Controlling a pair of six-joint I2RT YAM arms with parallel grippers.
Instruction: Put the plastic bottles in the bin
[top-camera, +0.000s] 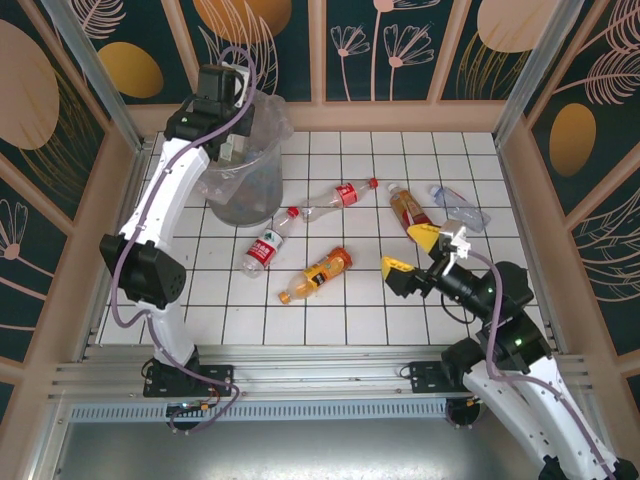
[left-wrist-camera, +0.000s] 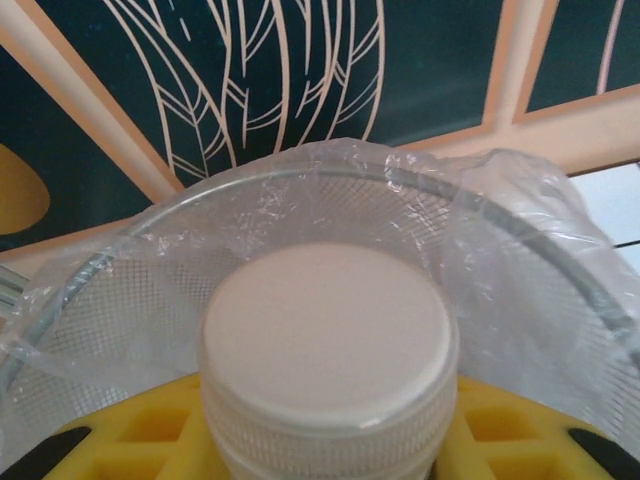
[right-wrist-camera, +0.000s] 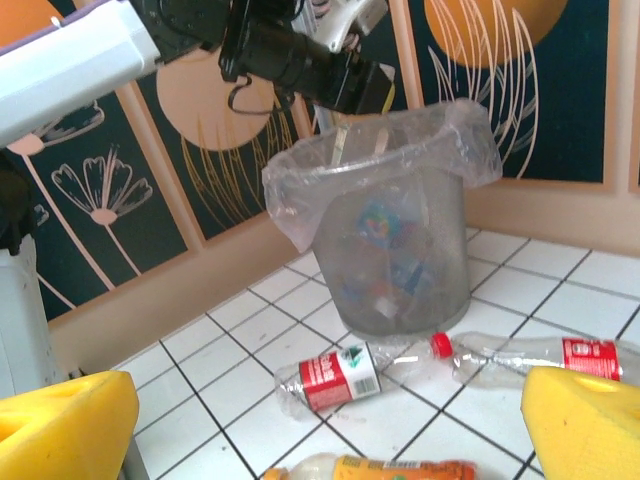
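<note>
**Plastic bottle (left-wrist-camera: 330, 345) gripped above the bin (top-camera: 240, 195)**

The left tool (top-camera: 233, 148) is clenched on this bottle. In the left wrist view its white ribbed cap sits between the yellow pads (left-wrist-camera: 120, 440). The bin's rim and crinkled clear liner curve just beyond the cap. From above, the left tool hangs over the mouth of the bin, which stands at the far left of the white tiled surface (top-camera: 350, 310). The right wrist view shows several bottles (right-wrist-camera: 385, 235) lying inside the bin, blurred through its grey wall.

Five more bottles lie on the surface outside the bin:
- A red-labelled bottle (top-camera: 266, 247) lies just near and right of the bin's foot.
- A long clear bottle (top-camera: 338, 197) with a red label and red cap lies to the right of the bin.
- An orange bottle (top-camera: 318, 272) lies nearer, around the middle of the surface.
- An amber bottle (top-camera: 405, 205) with a white cap lies farther right.
- A crumpled clear bottle (top-camera: 460, 207) with a blue cap lies at the far right.

The right tool (top-camera: 412, 252) is released, its jaws spread wide with nothing between them. It hangs well above the surface at the near right, just on the near side of the amber bottle. It does not touch that bottle.
</note>
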